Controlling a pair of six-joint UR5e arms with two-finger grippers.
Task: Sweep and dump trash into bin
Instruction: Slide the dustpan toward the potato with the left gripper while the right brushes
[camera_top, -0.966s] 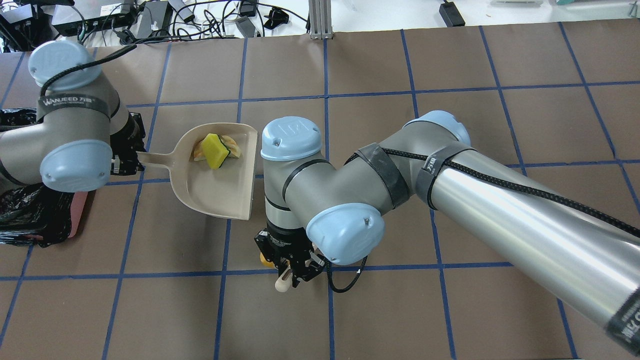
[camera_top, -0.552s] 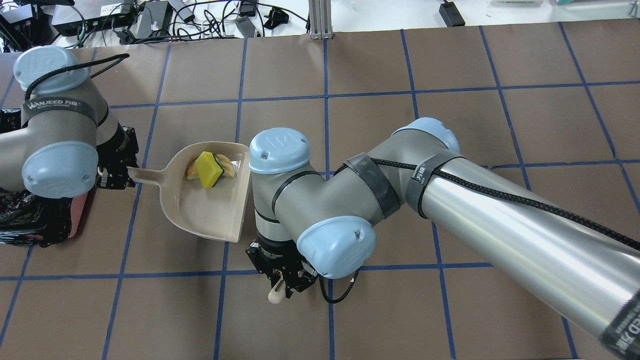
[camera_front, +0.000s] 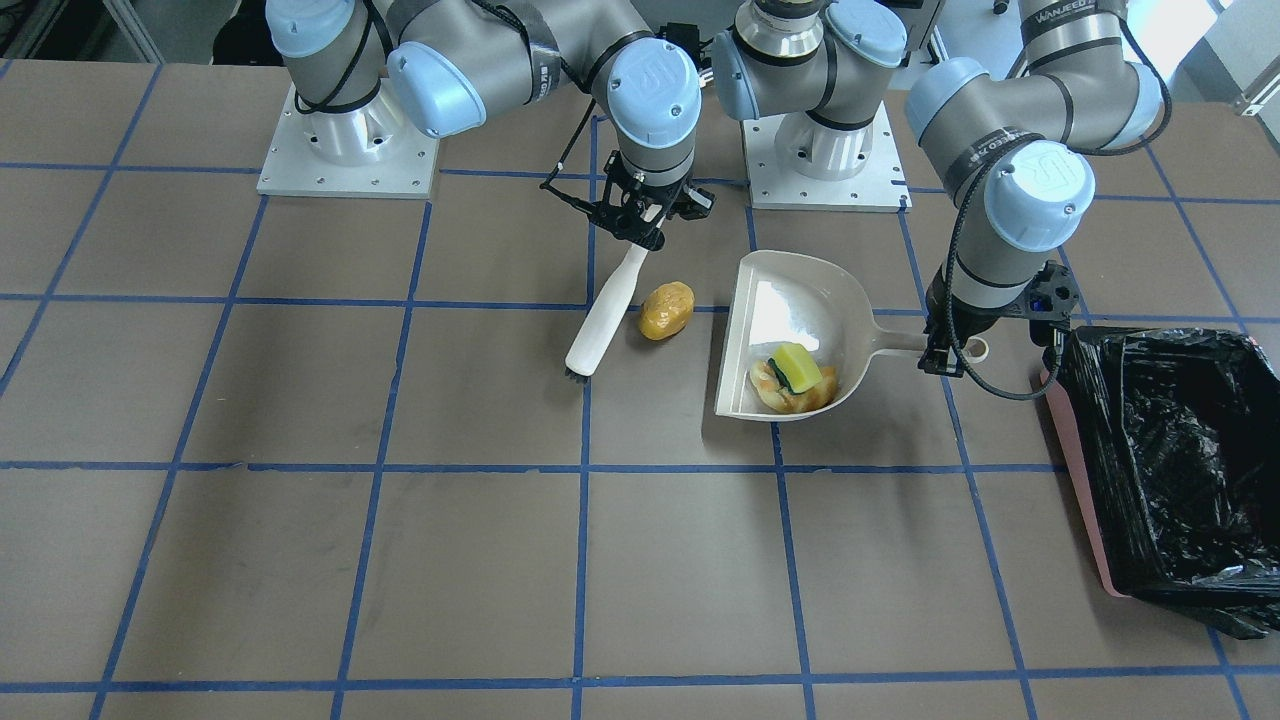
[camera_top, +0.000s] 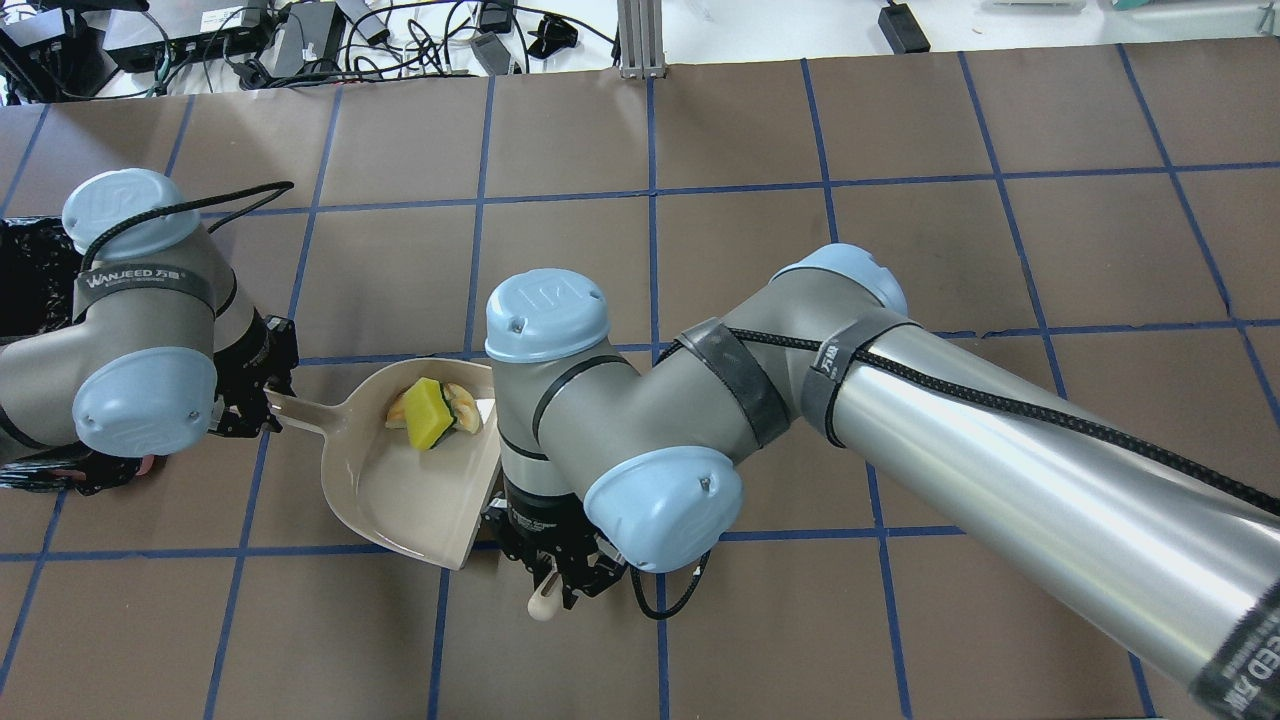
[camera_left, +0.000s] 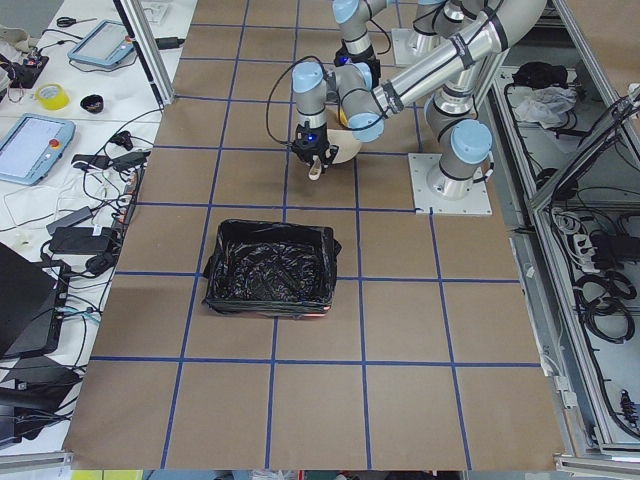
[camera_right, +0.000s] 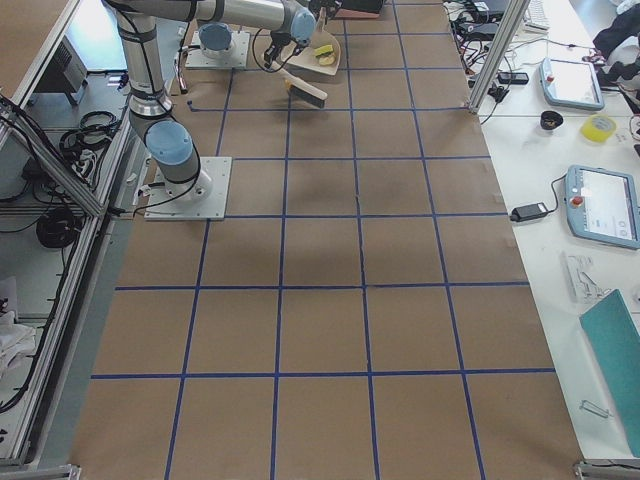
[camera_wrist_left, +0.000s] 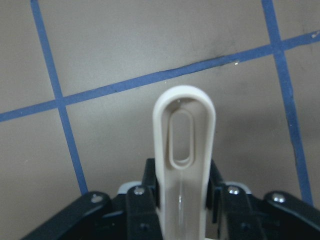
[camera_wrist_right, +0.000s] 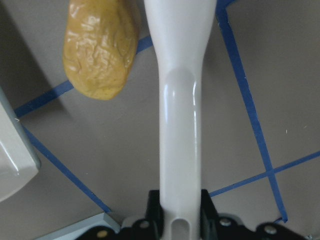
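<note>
Golden-brown potato lump (camera_front: 666, 310) sits mid-frame between brush (camera_front: 605, 315) and dustpan (camera_front: 790, 300); you see sponge (camera_front: 799, 368) and croissant piece (camera_front: 785, 397) in the dustpan. Left gripper (camera_front: 945, 358) clamps its handle, right gripper (camera_front: 640, 225) clamps the brush. Bin (camera_front: 1085, 500) sits at right edge.

— How is the scene lit?
— Bright, even light is given from overhead. Only soft, faint shadows are cast on the brown matte table (camera_front: 300, 560), close under the arms.
— Is glare seen anywhere?
— A white patch is reflected in the beige plastic dustpan (camera_front: 775, 300). A narrow streak is carried along the white plastic brush handle (camera_wrist_right: 179, 125). Broad highlights are spread over the silver metal arm tube (camera_top: 1000, 450), and small glints over the crinkled glossy black plastic bag (camera_front: 1170, 450).
— And sharpness?
— The fixed views are rendered crisply. In the wrist views the nearest parts at the bottom edge are softened, while the golden-brown potato-shaped lump (camera_wrist_right: 100, 50) is shown in focus.
</note>
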